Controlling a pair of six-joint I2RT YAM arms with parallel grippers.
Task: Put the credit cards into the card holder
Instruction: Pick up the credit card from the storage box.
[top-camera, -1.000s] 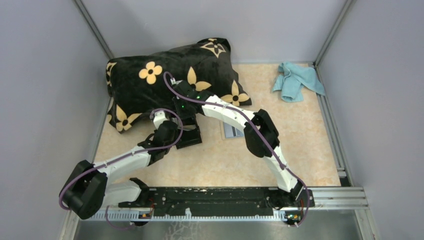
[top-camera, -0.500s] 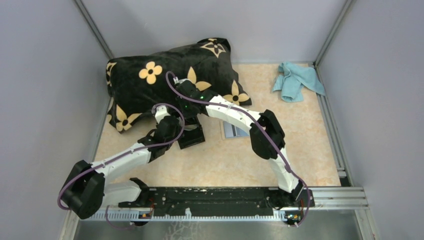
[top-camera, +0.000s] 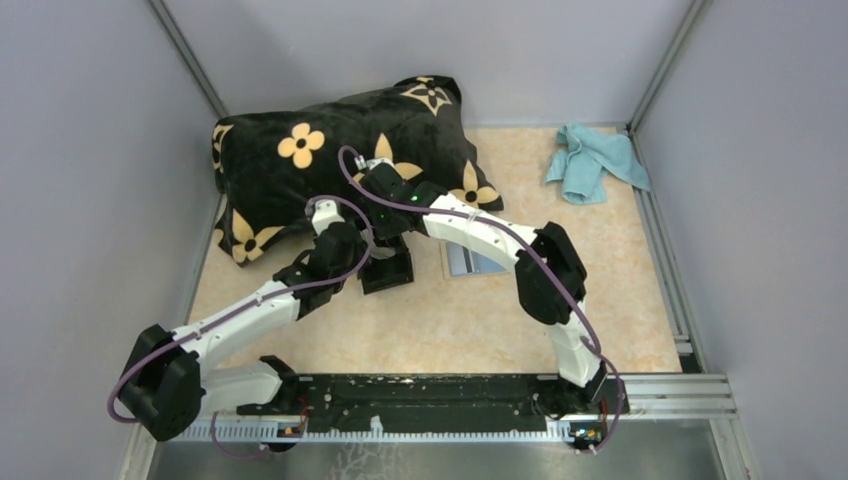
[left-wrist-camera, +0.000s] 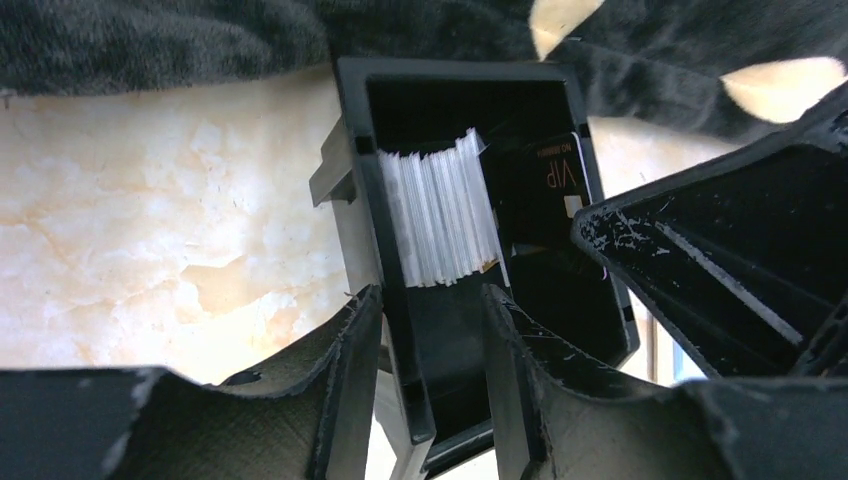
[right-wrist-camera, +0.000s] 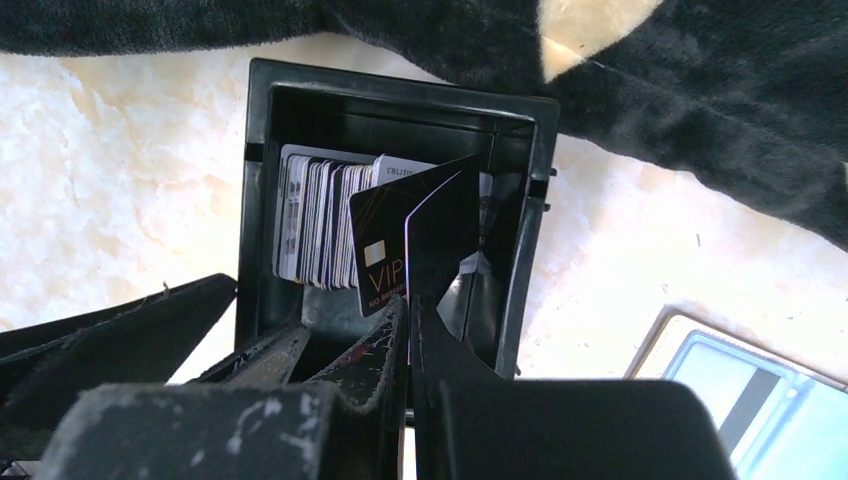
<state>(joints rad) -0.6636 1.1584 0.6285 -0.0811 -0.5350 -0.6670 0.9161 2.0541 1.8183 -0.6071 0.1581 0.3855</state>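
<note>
The black card holder (top-camera: 386, 272) lies in front of the pillow, open, with a row of pale cards standing (left-wrist-camera: 440, 220) inside. My left gripper (left-wrist-camera: 428, 300) is open above the holder's left wall, with a gap on the inner side. My right gripper (right-wrist-camera: 410, 305) is shut on a black credit card (right-wrist-camera: 395, 250) marked VIP, which stands tilted inside the holder beside the row of cards. That card also shows in the left wrist view (left-wrist-camera: 555, 185). A shallow light blue tray with a dark stripe (top-camera: 470, 262) lies flat on the table right of the holder, with a pale rim (right-wrist-camera: 665, 330) showing around it.
A big black pillow with yellow flowers (top-camera: 340, 150) lies right behind the holder. A light blue cloth (top-camera: 595, 160) sits at the back right. Grey walls close in both sides, and a metal rail (top-camera: 430, 395) runs along the near edge.
My right gripper has closed on the VIP card. My left gripper has opened wider above the holder's wall. Both arms and the holder have shifted slightly to the right.
</note>
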